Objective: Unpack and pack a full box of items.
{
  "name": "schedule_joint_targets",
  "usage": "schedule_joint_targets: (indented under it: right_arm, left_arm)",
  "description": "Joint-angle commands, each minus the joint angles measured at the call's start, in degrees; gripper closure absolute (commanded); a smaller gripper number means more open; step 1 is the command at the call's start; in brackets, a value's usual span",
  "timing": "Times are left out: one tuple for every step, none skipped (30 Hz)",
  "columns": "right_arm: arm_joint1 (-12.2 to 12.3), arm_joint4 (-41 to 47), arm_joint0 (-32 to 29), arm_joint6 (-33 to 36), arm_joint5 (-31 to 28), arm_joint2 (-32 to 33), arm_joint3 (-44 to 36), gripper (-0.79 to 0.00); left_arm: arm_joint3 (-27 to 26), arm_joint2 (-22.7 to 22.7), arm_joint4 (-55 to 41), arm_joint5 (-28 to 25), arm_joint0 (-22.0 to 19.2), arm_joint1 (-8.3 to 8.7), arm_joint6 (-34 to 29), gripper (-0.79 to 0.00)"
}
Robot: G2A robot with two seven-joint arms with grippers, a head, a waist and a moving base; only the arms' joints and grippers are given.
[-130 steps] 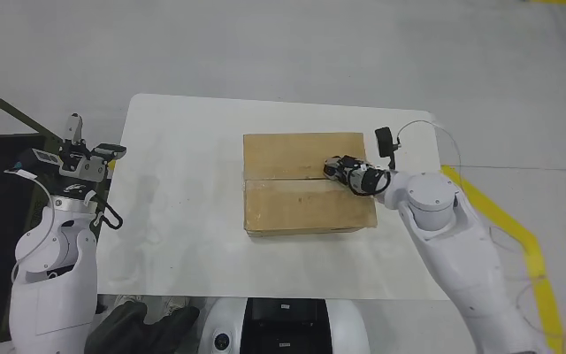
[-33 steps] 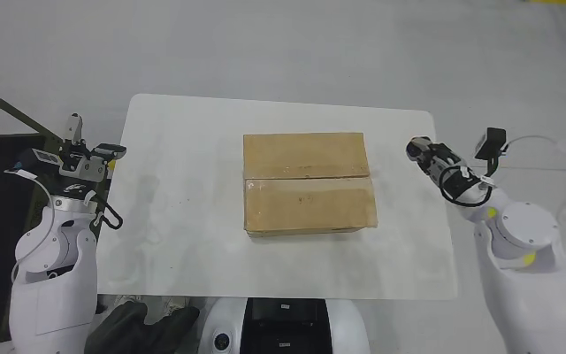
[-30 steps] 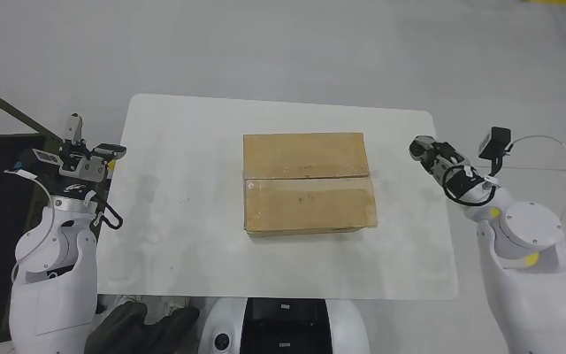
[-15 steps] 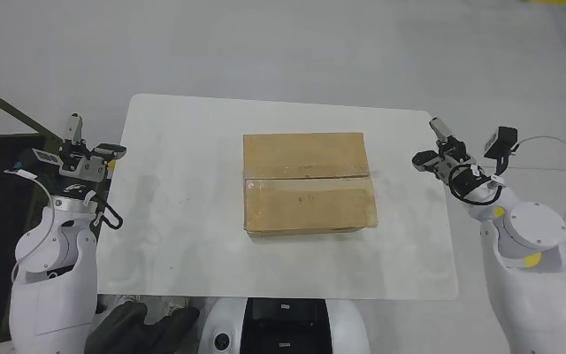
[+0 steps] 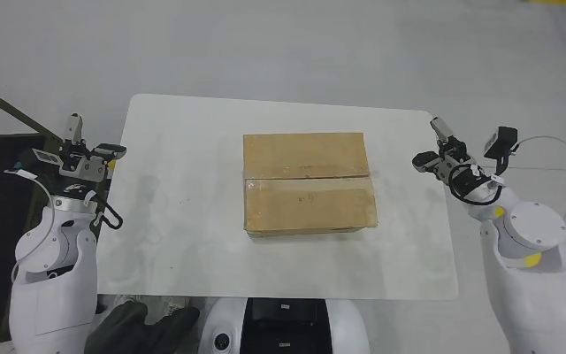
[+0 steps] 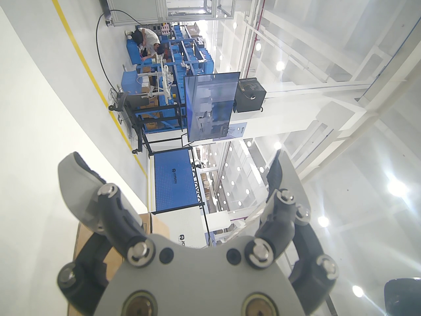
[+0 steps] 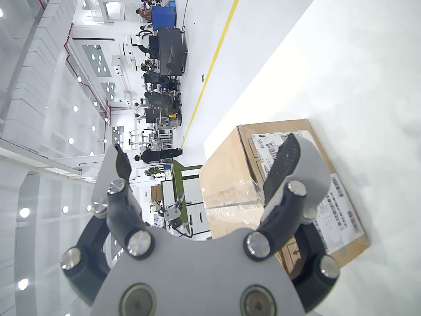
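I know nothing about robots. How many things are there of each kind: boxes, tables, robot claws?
Box: 1, a closed cardboard box on the table.
Table: 1, the white table.
Grippers: 2, the left gripper and the right gripper, both open and holding nothing.
Total: 4

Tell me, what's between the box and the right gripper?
Nothing but bare white table, as the top view shows: the box sits mid-table, and the right gripper hangs open near the edge.
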Motion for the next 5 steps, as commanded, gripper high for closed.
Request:
schedule_joint_targets:
  right_arm:
    - [0.00,0.00,0.00,0.00,0.00,0.00,0.00,-0.784]
    - [0.00,0.00,0.00,0.00,0.00,0.00,0.00,-0.784]
    - [0.00,0.00,0.00,0.00,0.00,0.00,0.00,-0.784]
    - [0.00,0.00,0.00,0.00,0.00,0.00,0.00,-0.784]
    - [0.00,0.00,0.00,0.00,0.00,0.00,0.00,-0.784]
  left_arm:
    - [0.00,0.00,0.00,0.00,0.00,0.00,0.00,-0.785]
    - [0.00,0.00,0.00,0.00,0.00,0.00,0.00,-0.785]
    - [0.00,0.00,0.00,0.00,0.00,0.00,0.00,-0.785]
    - [0.00,0.00,0.00,0.00,0.00,0.00,0.00,-0.785]
    - [0.00,0.00,0.00,0.00,0.00,0.00,0.00,-0.784]
